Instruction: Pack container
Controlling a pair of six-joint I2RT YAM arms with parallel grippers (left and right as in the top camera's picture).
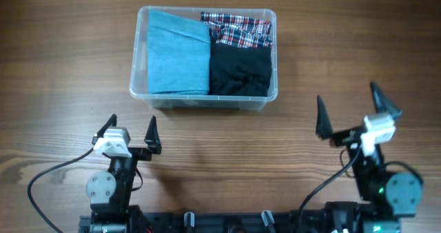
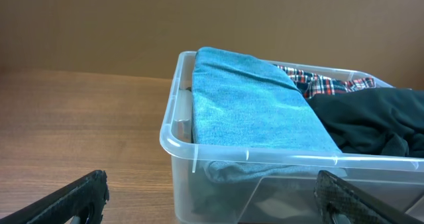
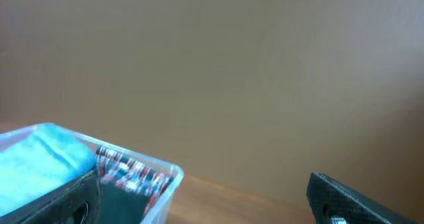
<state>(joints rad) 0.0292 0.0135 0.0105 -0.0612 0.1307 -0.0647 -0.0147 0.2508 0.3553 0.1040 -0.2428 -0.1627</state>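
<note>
The container stands near the far edge of the table, filled with a blue cloth, a plaid cloth and a black cloth. I judge the packing nearly finished. My left gripper and right gripper are wide open, holding nothing.

Container: right end and base cut off in left wrist view; one blurred corner only in right wrist view. Plaid cloth: partly hidden behind black cloth. Left pincer: fingers cropped by bottom edge.
</note>
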